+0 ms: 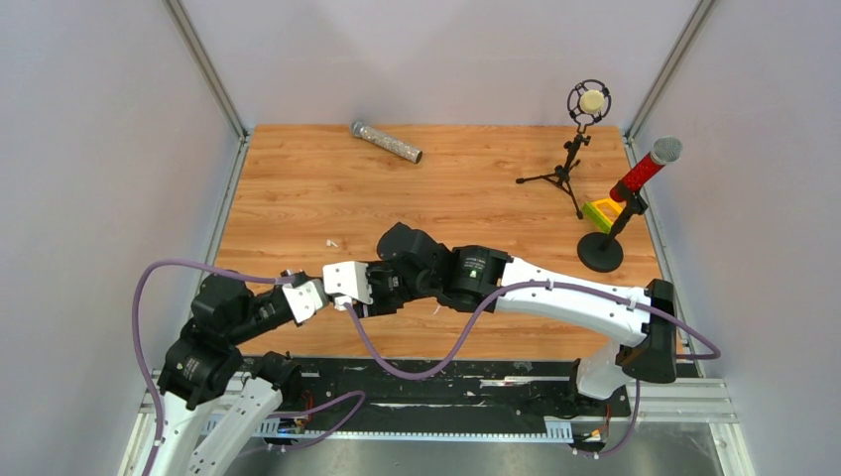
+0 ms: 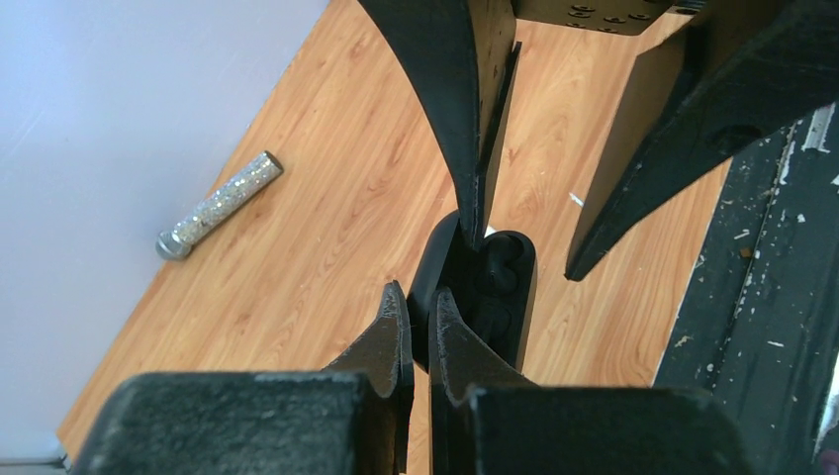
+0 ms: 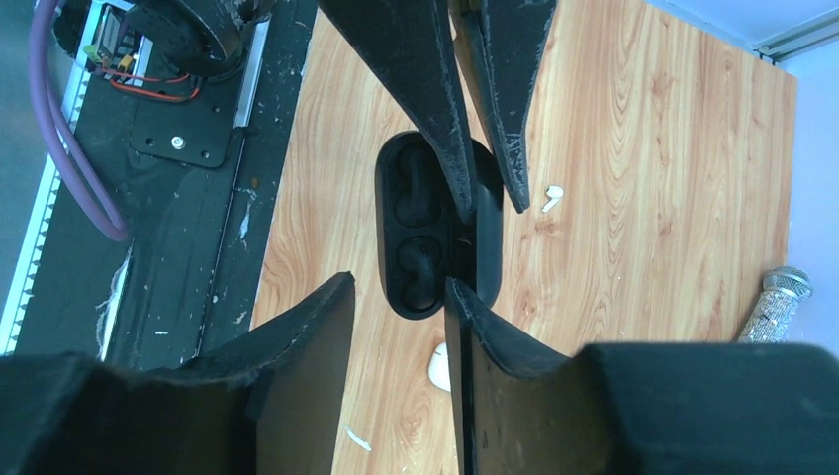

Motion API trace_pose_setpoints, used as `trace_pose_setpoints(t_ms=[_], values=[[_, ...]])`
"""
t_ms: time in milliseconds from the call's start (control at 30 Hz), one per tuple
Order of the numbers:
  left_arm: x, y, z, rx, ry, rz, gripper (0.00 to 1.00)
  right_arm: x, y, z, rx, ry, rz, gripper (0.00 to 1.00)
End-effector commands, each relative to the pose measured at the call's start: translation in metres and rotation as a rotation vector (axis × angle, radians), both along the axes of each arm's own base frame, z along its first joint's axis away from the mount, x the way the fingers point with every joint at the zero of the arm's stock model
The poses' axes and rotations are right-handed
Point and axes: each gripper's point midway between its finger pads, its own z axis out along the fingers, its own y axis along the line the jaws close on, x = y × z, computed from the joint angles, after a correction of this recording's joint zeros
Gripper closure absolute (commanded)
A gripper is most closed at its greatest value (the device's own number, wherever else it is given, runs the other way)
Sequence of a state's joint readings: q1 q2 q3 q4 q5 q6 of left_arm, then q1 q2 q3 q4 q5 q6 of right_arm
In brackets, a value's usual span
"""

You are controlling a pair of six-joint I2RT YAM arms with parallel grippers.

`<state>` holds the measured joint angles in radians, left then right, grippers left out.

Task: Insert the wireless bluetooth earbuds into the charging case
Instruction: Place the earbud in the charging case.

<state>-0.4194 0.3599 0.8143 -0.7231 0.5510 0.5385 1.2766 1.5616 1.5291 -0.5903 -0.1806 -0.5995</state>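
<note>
The black charging case (image 3: pixel 425 233) is held open above the wood, and its two hollows look dark. My left gripper (image 2: pixel 418 290) is shut on the case's upright lid; it also shows in the right wrist view (image 3: pixel 493 210). My right gripper (image 3: pixel 398 280) is open and hovers over the near end of the case (image 2: pixel 500 287), one finger on each side. A whitish earbud (image 3: pixel 437 366) lies on the table just short of the case, partly behind my right finger. I cannot tell the black earbud apart from the black case. In the top view both grippers (image 1: pixel 382 288) meet and hide the case.
A white earbud (image 3: pixel 552 198) lies beyond the case and also shows in the top view (image 1: pixel 332 242). A silver glitter microphone (image 1: pixel 387 142) lies at the back. A tripod microphone (image 1: pixel 570 159), a red microphone on a stand (image 1: pixel 635 183) and a yellow-green block (image 1: pixel 600 213) stand at the right.
</note>
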Motion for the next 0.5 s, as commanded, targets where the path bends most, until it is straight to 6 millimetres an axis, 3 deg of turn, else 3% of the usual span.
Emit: trace_pose_setpoints(t_ms=[0, 300, 467], values=[[0.014, -0.001, -0.002, -0.016, 0.033, 0.049, 1.0, -0.02, 0.016, 0.007, 0.064, -0.035, 0.052, 0.58], [0.017, 0.0, 0.0, -0.025, 0.034, 0.065, 1.0, -0.022, 0.004, 0.041, 0.191, 0.045, 0.036, 0.45], [0.015, -0.001, -0.002, -0.019, 0.037, 0.055, 1.0, -0.021, 0.002, 0.05, 0.231, 0.053, 0.038, 0.43]])
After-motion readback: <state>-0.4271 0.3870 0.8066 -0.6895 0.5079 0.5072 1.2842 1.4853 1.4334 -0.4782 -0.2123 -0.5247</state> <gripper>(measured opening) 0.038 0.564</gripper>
